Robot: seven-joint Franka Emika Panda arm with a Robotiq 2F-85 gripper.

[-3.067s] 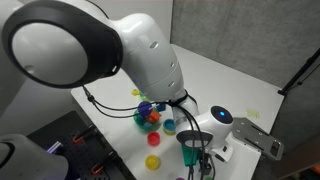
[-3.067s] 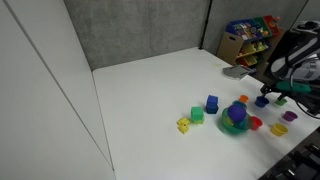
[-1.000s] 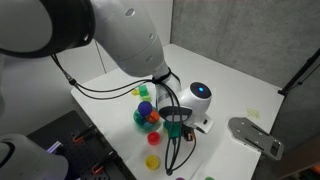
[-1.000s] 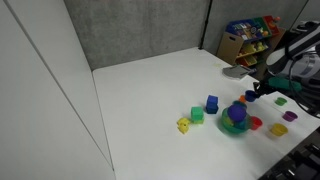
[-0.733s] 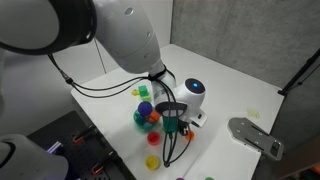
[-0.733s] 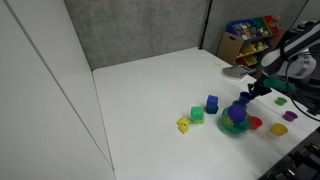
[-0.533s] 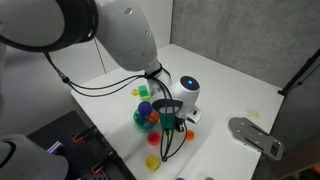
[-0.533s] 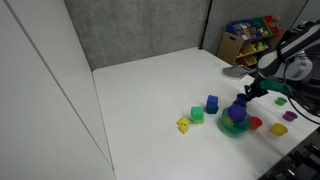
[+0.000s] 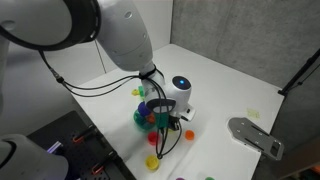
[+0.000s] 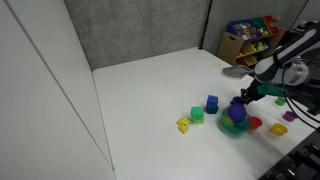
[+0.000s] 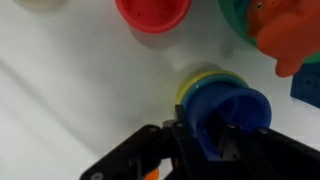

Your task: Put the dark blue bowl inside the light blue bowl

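In the wrist view my gripper (image 11: 207, 136) is opening around the wall of the dark blue bowl (image 11: 232, 112), which lies tilted with its mouth towards the camera. Right behind it shows the rim of the light blue bowl (image 11: 198, 90), with a yellow edge around it. The dark blue bowl overlaps that rim; I cannot tell whether it rests inside. In both exterior views the gripper (image 9: 171, 119) (image 10: 243, 99) hangs low beside the teal bowl (image 9: 146, 117) (image 10: 235, 120).
A red bowl (image 11: 152, 12) lies beyond the stack, and an orange piece (image 11: 290, 42) sits in the teal bowl (image 11: 238, 22). Blue (image 10: 212, 103), green (image 10: 197, 115) and yellow (image 10: 184, 125) cubes stand nearby. Small yellow (image 10: 278, 130) and purple (image 10: 291, 116) pieces lie near the table's edge.
The arm has carried the dark blue bowl sideways towards the teal bowl and over the light blue bowl.
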